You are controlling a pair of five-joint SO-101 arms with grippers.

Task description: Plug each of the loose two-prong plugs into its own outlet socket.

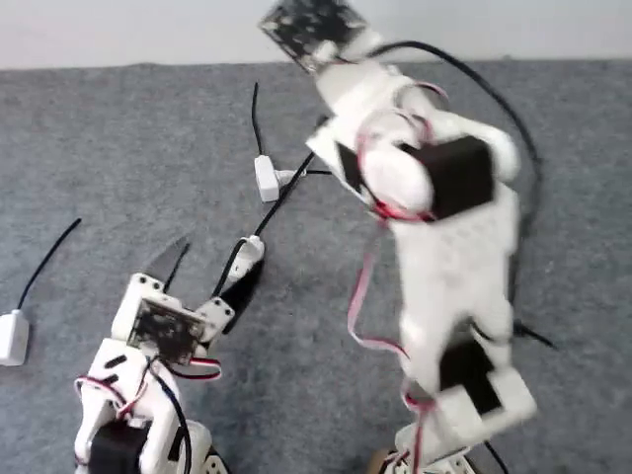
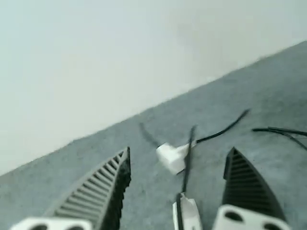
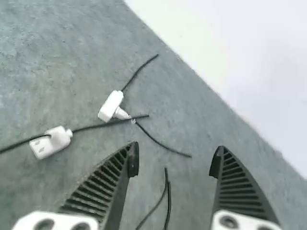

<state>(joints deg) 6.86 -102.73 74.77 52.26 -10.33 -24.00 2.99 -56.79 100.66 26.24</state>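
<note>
Stock of the table as I see it from beside the rig.

1. Surface: grey carpet (image 1: 118, 148) across the whole table, with a pale wall (image 2: 96, 57) along its far edge.

2. Left gripper (image 1: 219, 259): well above the near-left part of the carpet. Its ribbed dark fingers (image 2: 103, 189) are spread wide and grip nothing.

3. Right gripper (image 3: 176, 147): on the taller arm, which stretches towards the far side of the table. Its fingers (image 3: 108, 184) are also parted wide and hold nothing. In its own wrist view, carpet and thin loose black leads (image 3: 163, 143) show in the gap.

4. Outlet socket (image 1: 267, 179): small and white, lying flat on the carpet near the middle of the far half. Its black cord runs towards the wall and a white plug with its own black cord sits in its side. No gripper touches it. It lies beyond the spread left fingers.

5. Second white connector (image 1: 250, 250): lies on the carpet nearer than the outlet socket and apart from it, well below one finger of the left gripper. Its black cord passes close by the plug in that socket. The finger does not touch it, and I cannot tell for certain whether it is a plug or a socket.

6. Third white connector (image 1: 12, 337): at the left edge of the table, well apart from the others, with its thin black cord trailing away from it.
</note>
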